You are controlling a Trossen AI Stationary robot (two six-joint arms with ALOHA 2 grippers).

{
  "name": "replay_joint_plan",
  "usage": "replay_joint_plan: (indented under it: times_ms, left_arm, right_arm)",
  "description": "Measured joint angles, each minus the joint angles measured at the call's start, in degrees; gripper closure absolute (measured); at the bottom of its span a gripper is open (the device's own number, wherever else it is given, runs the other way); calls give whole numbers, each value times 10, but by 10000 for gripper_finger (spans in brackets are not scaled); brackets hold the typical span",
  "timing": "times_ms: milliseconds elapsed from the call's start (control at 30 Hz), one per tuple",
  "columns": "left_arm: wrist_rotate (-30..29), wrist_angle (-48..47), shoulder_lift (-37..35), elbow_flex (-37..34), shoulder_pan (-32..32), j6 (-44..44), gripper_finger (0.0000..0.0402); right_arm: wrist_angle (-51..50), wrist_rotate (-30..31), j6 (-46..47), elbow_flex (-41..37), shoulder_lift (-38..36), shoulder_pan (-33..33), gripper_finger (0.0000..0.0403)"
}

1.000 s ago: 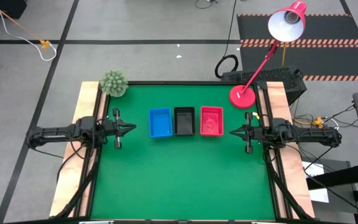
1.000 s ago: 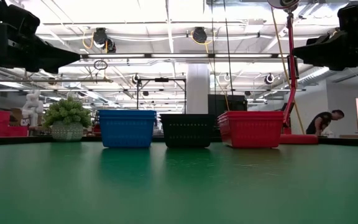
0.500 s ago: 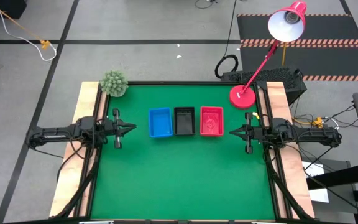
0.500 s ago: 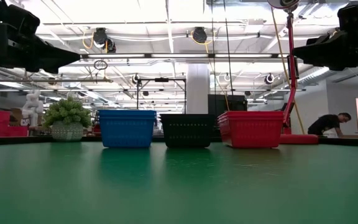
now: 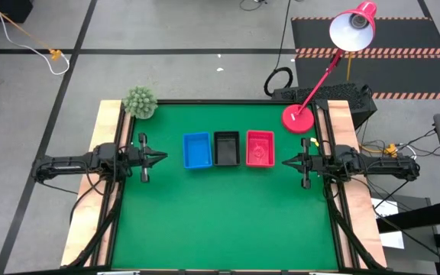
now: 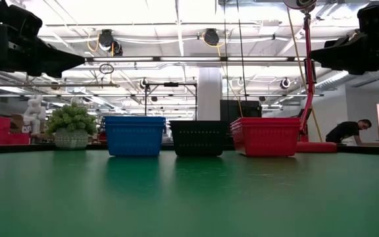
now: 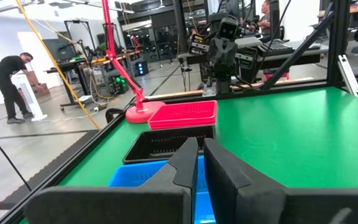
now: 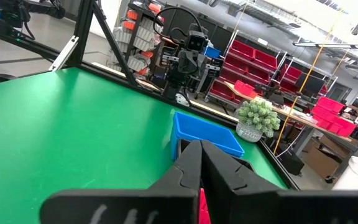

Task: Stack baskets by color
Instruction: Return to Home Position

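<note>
Arms lie level at the two ends of the green-topped bench (image 5: 220,221), pointing inward at each other, and the row of baskets sits between them on almost the same line.

The left gripper (image 5: 164,158) hangs above the bench's left edge. Its two dark fingers are pressed together with only a sliver between them, and they hold nothing. Straight ahead of it, near but apart, stands the blue perforated plastic basket stack (image 5: 197,150). This is the stack the left arm is closest to.

The black perforated plastic basket stack (image 5: 226,148) stands next, just beside the blue one and about midway between the two arms. The red perforated plastic basket stack (image 5: 260,148) closes the row.

Each stack's long axis runs front to back, across the line joining the grippers. From above I cannot count how many baskets nest in each.

The right gripper (image 5: 284,162) hangs just beside the red stack, closer to it than the left gripper is to the blue. It is clenched too, and empty.

With one stack per colour the sorting looks finished. Any remaining move would be a small settling at the bench ends, away from the row, and the right arm has less room to spare.
</note>
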Motion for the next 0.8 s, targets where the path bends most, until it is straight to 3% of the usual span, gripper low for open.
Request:
replay_joint_plan:
  times_ms: [800]
  left_arm:
    - [0,0,0,0,0,1,371]
  right_arm:
    - [0,0,0,0,0,0,403]
